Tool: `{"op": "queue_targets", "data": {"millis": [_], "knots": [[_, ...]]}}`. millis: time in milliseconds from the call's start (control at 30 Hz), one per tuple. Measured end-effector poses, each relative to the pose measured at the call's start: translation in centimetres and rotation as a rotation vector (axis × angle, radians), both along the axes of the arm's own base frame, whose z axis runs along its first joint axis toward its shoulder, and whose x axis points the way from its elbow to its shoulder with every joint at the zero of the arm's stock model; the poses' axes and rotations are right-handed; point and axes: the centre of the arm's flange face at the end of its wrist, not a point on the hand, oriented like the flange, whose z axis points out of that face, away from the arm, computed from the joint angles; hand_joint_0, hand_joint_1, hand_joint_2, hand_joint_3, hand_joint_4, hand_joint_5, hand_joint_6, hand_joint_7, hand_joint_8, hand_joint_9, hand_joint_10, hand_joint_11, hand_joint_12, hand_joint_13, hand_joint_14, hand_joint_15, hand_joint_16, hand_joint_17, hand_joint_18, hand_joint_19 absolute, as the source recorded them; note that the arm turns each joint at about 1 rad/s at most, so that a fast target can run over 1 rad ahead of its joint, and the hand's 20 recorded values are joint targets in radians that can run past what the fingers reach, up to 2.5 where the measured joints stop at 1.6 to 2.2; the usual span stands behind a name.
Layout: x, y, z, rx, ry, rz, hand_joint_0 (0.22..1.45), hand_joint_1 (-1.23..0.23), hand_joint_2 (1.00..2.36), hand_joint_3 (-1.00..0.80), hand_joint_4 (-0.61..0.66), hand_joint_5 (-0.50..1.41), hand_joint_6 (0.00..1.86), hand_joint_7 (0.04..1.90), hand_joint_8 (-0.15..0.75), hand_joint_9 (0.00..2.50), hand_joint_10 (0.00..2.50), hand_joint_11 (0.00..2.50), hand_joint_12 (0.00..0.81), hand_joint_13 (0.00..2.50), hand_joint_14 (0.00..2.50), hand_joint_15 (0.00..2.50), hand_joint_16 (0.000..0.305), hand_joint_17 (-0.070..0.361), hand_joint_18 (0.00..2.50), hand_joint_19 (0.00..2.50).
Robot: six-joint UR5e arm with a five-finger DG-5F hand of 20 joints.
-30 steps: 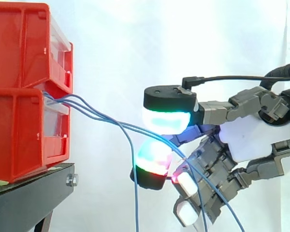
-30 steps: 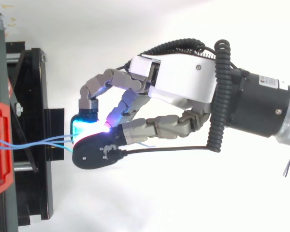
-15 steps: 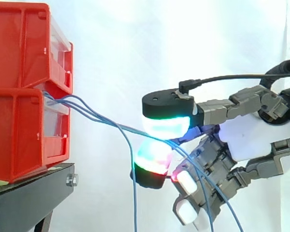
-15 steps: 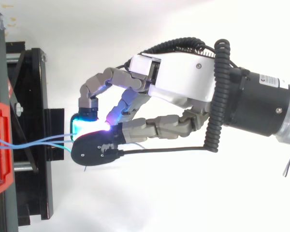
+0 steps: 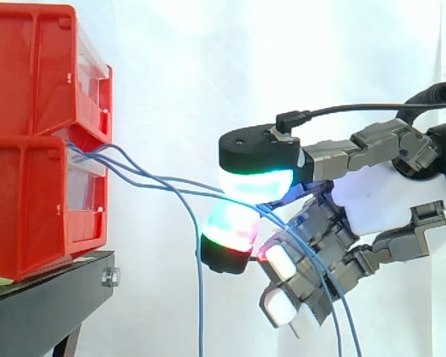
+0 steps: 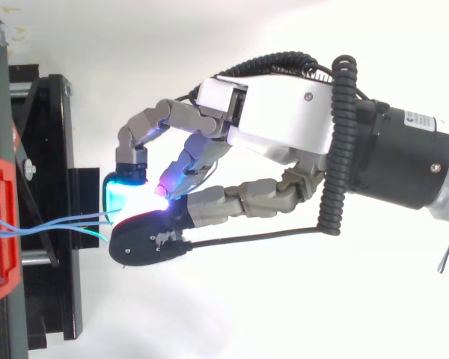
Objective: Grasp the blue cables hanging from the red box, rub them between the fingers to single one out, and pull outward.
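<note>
Clamps thin blue cables (image 5: pixel 171 181) between two glowing pads (image 5: pixel 256 184) of the grey-and-white robot hand (image 5: pixel 386 208), right of the stacked red plastic bins (image 5: pixel 37 201) where they emerge. Leaves one strand hanging free beside the lower pad.

backdrop: I see a white curtain (image 5: pixel 193 67) across the whole side view, with one vertical fold (image 5: pixel 440 67) near the right edge.
furniture: black stand (image 5: pixel 48 301) at lower left, slanted leg (image 5: pixel 67 343) under it, silver bolt (image 5: pixel 110 277) on its front corner.
stand from above: I read black bars along the left edge, with a diagonal brace (image 6: pixel 31 112) between them.
ground: plain white surface (image 6: pixel 247 321) under the top view; can't tell if it's cloth or floor.
light: bright, even.
</note>
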Motion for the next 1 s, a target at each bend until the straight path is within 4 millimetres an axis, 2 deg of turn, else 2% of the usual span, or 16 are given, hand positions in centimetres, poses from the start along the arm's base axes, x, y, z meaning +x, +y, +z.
{"op": "queue_targets", "data": {"millis": [433,633,700,900,1000], "knots": [[0.0,-0.12,0.02,-0.001,0.0,-0.001,0.74,-0.92,1.0,-0.5,0.01,-0.16,0.89,0.94,0.267,1.04,0.02,0.71,0.344,0.92,0.02,0.51,0.048,0.107,0.81,0.47],[0.0,-0.24,0.02,-0.001,0.0,-0.003,0.64,-0.93,1.0,-0.5,0.05,-0.16,0.88,0.92,0.259,1.04,0.02,0.7,0.34,0.93,0.02,0.52,0.047,0.107,0.81,0.49],[-0.01,-0.23,0.02,-0.001,0.001,-0.002,0.55,-0.83,1.0,-0.5,0.07,-0.15,0.88,0.91,0.272,1.07,0.02,0.71,0.347,0.93,0.02,0.52,0.049,0.111,0.82,0.49],[-0.01,-0.24,0.01,-0.001,0.001,-0.002,0.52,-0.55,1.0,-0.5,0.08,-0.14,0.83,0.89,0.29,1.1,0.02,0.69,0.366,0.96,0.02,0.53,0.05,0.113,0.8,0.52],[-0.01,-0.23,0.02,-0.001,0.001,-0.001,0.52,-0.47,1.0,-0.5,0.08,-0.13,0.81,0.92,0.292,1.11,0.02,0.69,0.367,0.96,0.02,0.53,0.049,0.111,0.78,0.52]]}}
